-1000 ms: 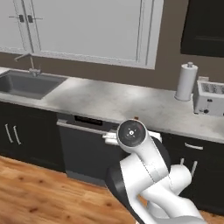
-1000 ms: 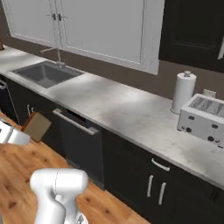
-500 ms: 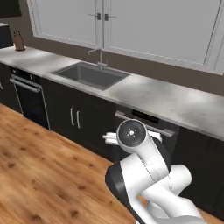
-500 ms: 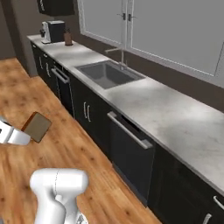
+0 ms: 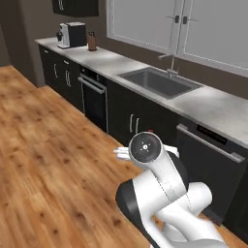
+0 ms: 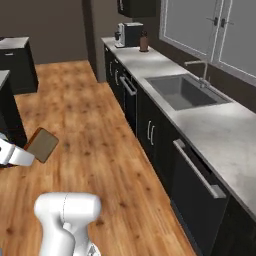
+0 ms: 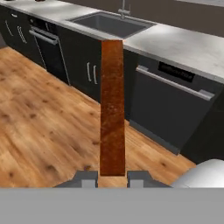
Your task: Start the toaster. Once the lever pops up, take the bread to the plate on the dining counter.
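bread slice carried in the claw above the wooden kitchen floor

left base view: the white arm rises at lower right over the wood floor [image 5: 43, 160]; behind it a grey counter [image 5: 213, 109] holds a sink [image 5: 160, 82] with a tap, a coffee machine [image 5: 71, 35] and a knife block [image 5: 91, 42] at the far end, with an oven [image 5: 94, 99] and a dishwasher [image 5: 213, 164] set in the dark cabinets.
right base view: the bread [image 6: 42, 144] hangs tilted over the floor at the left edge, beside the white hand, well apart from the counter and sink.
hand view: the gripper [image 7: 112, 178] is closed narrow on the bread, seen edge-on as a tall orange-brown strip rising between the two finger tips [image 7: 89, 178], with the dishwasher and sink beyond.
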Robot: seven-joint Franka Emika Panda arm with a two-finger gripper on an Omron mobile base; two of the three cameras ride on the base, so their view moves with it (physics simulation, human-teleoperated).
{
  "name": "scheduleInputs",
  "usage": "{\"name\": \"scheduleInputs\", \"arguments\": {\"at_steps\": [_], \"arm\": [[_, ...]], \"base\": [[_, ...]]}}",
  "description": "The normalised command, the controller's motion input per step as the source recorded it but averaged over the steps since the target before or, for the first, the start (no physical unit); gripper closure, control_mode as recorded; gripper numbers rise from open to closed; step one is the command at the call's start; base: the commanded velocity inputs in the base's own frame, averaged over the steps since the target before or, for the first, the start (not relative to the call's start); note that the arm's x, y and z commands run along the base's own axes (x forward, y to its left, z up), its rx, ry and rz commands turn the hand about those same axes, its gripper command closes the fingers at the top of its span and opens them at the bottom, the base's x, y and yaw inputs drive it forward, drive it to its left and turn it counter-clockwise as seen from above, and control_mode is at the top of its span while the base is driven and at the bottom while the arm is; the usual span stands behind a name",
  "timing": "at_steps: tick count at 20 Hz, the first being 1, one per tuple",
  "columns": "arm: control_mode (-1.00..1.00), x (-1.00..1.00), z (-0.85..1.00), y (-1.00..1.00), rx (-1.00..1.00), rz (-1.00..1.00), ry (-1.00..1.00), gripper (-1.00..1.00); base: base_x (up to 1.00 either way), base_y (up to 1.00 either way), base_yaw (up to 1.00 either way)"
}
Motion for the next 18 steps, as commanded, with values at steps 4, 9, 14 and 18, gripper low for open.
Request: {"name": "scheduleInputs", "arguments": {"at_steps": [4, 9, 14, 18], "arm": [[1.0, 0.0, 0.0, 0.0, 0.0, 0.0, 0.0, 1.0], [1.0, 0.0, 0.0, 0.0, 0.0, 0.0, 0.0, 1.0], [1.0, 0.0, 0.0, 0.0, 0.0, 0.0, 0.0, 1.0], [1.0, 0.0, 0.0, 0.0, 0.0, 0.0, 0.0, 1.0]], "base": [[0.13, 0.4, 0.49], [0.26, 0.39, 0.45], [0.59, 0.1, 0.36], [0.64, 0.0, 0.29]]}}
